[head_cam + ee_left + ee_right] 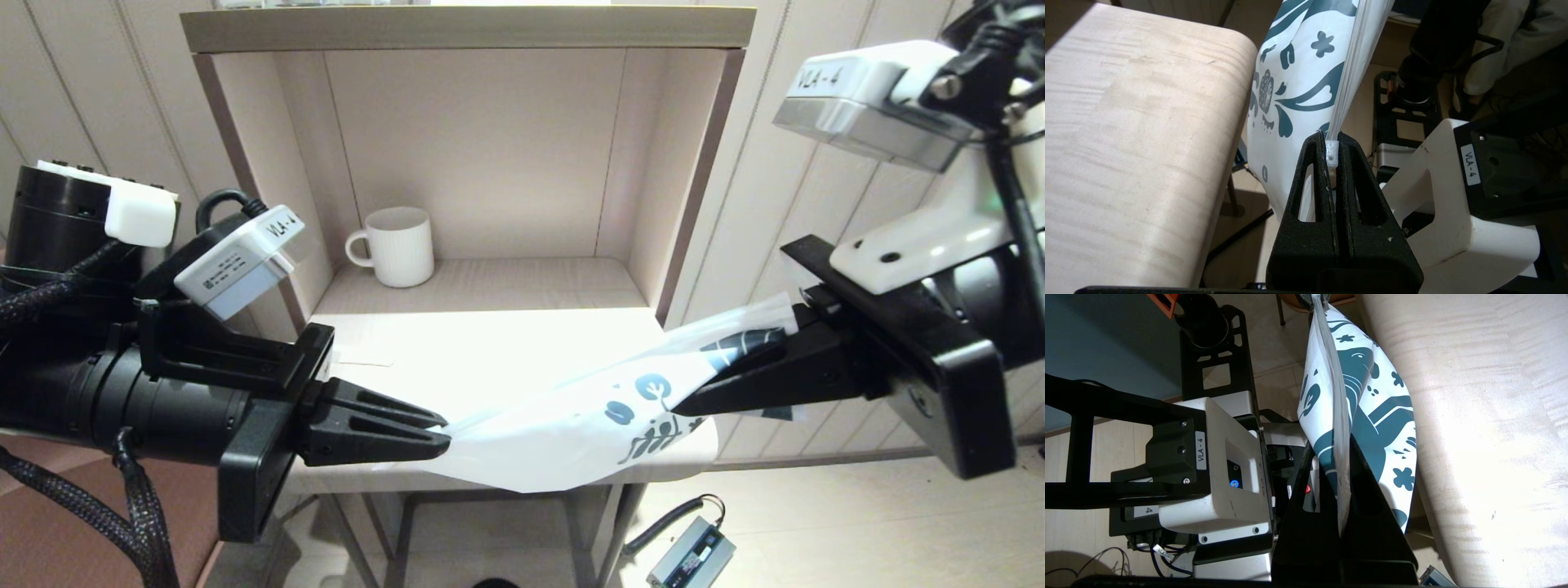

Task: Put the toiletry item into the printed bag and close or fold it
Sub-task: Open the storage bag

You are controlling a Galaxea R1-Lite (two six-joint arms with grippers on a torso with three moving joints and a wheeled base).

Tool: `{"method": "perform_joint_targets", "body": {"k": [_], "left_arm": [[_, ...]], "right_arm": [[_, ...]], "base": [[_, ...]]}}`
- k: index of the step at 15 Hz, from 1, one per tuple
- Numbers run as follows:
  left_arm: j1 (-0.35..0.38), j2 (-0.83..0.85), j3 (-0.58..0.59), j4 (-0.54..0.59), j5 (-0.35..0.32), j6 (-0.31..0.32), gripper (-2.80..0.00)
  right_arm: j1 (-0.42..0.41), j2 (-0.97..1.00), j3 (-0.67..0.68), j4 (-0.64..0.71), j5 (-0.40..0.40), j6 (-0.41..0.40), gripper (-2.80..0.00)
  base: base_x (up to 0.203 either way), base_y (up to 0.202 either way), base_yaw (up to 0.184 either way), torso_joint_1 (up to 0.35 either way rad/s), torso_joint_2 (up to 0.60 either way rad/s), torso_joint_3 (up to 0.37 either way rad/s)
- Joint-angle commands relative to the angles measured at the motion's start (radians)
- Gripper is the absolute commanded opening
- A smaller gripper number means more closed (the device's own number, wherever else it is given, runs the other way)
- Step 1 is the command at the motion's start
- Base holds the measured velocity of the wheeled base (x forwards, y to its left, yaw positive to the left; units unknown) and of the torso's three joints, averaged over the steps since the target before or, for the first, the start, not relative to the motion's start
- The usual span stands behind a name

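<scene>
The table (490,343) is under the bag (571,425), which hangs in the air over its front edge. The left gripper (441,433) pinches one end, the right gripper (694,400) pinches the other. A mug (396,245) sits behind.

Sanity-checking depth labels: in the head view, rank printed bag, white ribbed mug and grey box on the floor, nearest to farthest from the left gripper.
1. Soft white printed bag with dark blue prints: clamped in the left gripper at the table's front edge.
2. Small grey box: on the floor, lower right.
3. White ribbed mug: back in the shelf alcove.
Box and mug are nearly too close to call.
</scene>
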Motion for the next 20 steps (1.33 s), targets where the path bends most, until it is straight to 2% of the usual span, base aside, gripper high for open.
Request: {"method": "perform_joint_targets", "body": {"k": [1, 7, 9, 20], "left_arm": [[0.004, 0.003, 0.000, 0.001, -0.005, 0.002, -2.80], [0.008, 0.005, 0.000, -0.001, -0.007, 0.002, -2.80], [0.008, 0.006, -0.001, -0.001, -0.007, 0.001, -2.80], [0.019, 0.009, -0.006, 0.001, -0.007, -0.007, -2.80]], "right_arm": [[-0.001, -0.010, 0.003, 0.004, 0.005, -0.002, -2.80], [-0.023, -0.049, -0.002, 0.004, 0.005, -0.001, -2.80], [-0.053, -0.067, -0.002, 0.004, 0.008, -0.002, -2.80], [-0.063, -0.071, 0.026, 0.001, 0.017, -0.002, -2.80]], "base": [[0.000, 0.000, 0.000, 0.000, 0.00, 0.000], [0.000, 0.000, 0.000, 0.000, 0.00, 0.000], [0.000, 0.000, 0.000, 0.000, 0.00, 0.000], [0.000, 0.000, 0.000, 0.000, 0.00, 0.000]]}}
